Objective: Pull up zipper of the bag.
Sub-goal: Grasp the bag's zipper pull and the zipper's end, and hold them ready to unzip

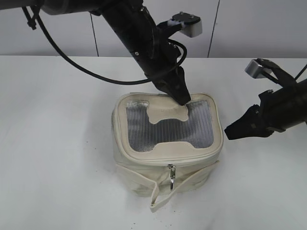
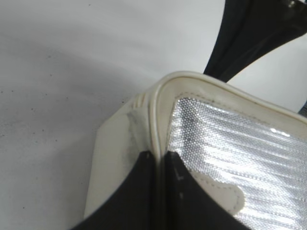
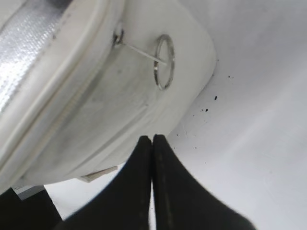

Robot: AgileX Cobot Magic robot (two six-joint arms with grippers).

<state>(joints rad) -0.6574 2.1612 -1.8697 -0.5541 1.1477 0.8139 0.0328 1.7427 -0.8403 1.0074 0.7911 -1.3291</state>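
A cream bag [image 1: 144, 167] with a silver quilted top panel [image 1: 168, 127] stands in the middle of the white table. Its zipper slider and ring pull [image 1: 171, 175] hang at the front middle. In the right wrist view the ring pull [image 3: 163, 62] lies against the bag's cream side [image 3: 96, 105]. My left gripper [image 1: 181, 99] comes down on the bag's back edge, and its jaws [image 2: 158, 154] are shut on the cream rim piping [image 2: 156, 120]. My right gripper [image 1: 228, 132] is shut and empty, just right of the bag and apart from it [image 3: 152, 138].
A loose cream strap [image 1: 160, 199] hangs from the bag's front toward the table's near edge. The white table [image 1: 57, 143] spreads out on both sides. A grey wall runs behind it. Small dark specks [image 3: 211, 103] lie on the table near the bag.
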